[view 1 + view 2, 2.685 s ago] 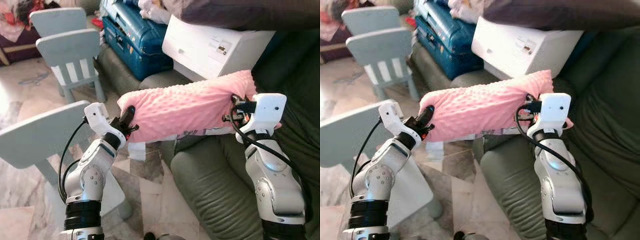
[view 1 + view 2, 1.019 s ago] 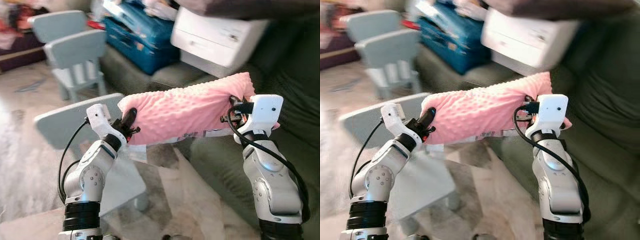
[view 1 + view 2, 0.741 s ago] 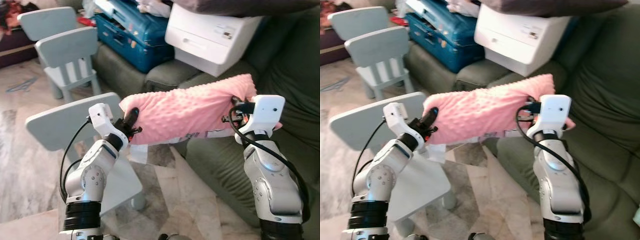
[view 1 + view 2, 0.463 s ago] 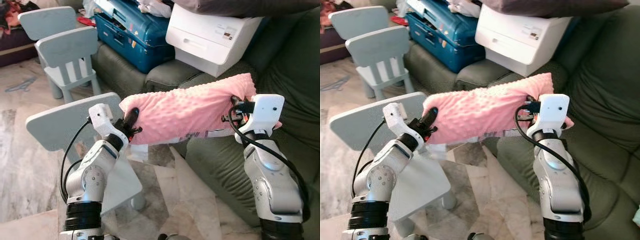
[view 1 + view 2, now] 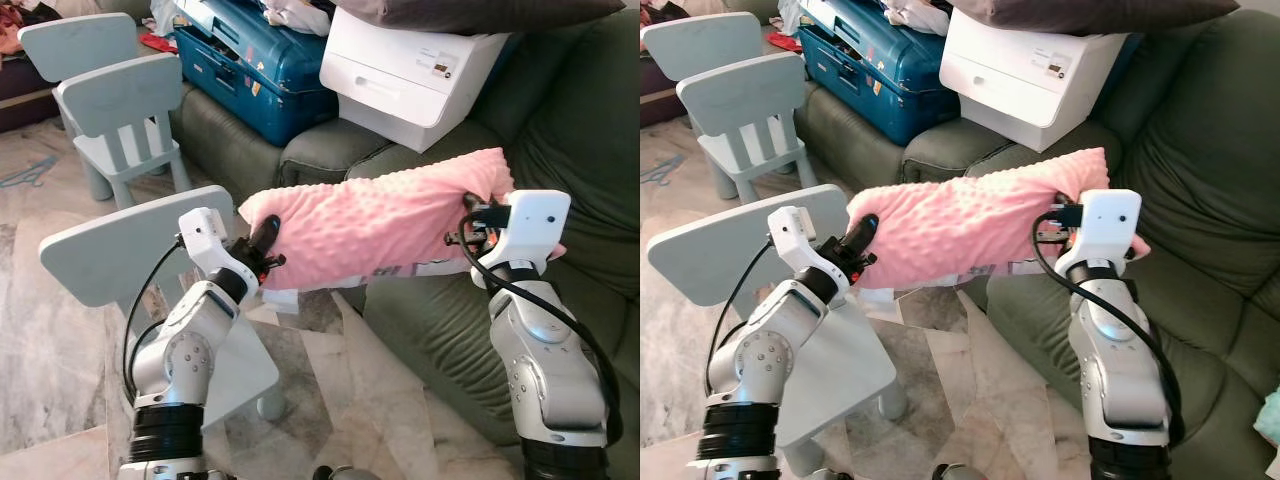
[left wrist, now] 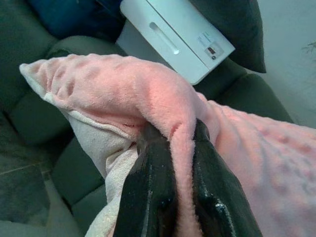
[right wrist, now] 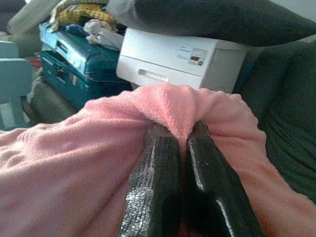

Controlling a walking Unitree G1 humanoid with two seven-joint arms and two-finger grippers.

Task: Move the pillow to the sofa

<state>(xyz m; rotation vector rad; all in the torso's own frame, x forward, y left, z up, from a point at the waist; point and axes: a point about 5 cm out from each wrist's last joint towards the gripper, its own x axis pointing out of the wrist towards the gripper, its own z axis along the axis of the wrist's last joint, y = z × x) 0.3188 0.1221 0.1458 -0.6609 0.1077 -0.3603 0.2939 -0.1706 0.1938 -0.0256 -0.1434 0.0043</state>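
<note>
Head views: the pink pillow (image 5: 375, 222) hangs stretched between the left gripper (image 5: 262, 243) and right gripper (image 5: 474, 226), above the near edge of the green sofa (image 5: 1200, 170). Since the earlier frames the camera has swung right, showing more sofa; the pinches look unchanged. Left wrist: both fingers (image 6: 148, 187) clamp a fold of plush. Right wrist: fingers (image 7: 155, 182) nip the other end. It looks light, soft and floppy, so end folds seem the best hold
</note>
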